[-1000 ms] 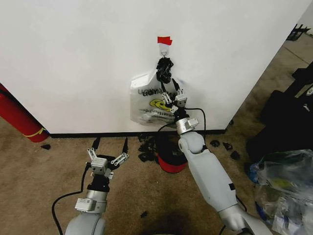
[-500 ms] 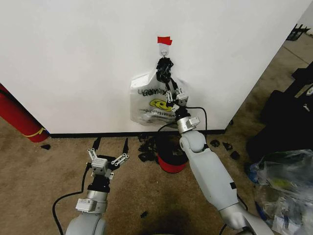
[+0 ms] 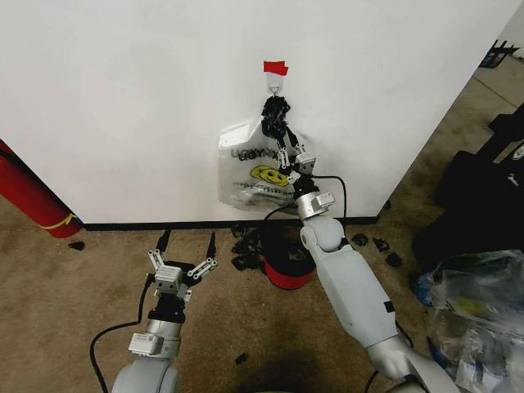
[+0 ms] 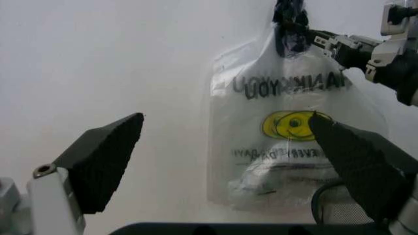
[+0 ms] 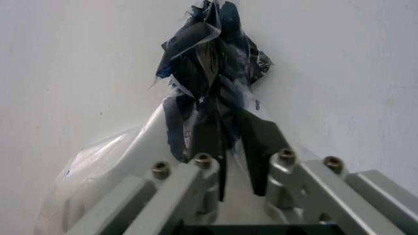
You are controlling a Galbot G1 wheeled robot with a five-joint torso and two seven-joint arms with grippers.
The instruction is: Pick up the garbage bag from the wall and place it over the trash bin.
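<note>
**Operator:** What has changed?

**Technician:** The right tool [image 3: 284,144] has stayed at the garbage bag's dark gathered neck — fingers narrowed about it, though a firm grip cannot be confirmed. The bag still hangs on the wall [image 3: 123,98].

**Operator:** And the left tool [image 3: 185,249]?

**Technician:** Wide open, low, idle.

One garbage bag [image 3: 252,168] on one wall [image 3: 123,98], one hook [image 3: 275,88], one red tape piece [image 3: 275,68], one trash bin [image 3: 286,260], two grippers, left gripper [image 3: 185,244], right gripper [image 3: 278,135], one red cylinder [image 3: 29,196], one clear sack [image 3: 475,307]
</note>
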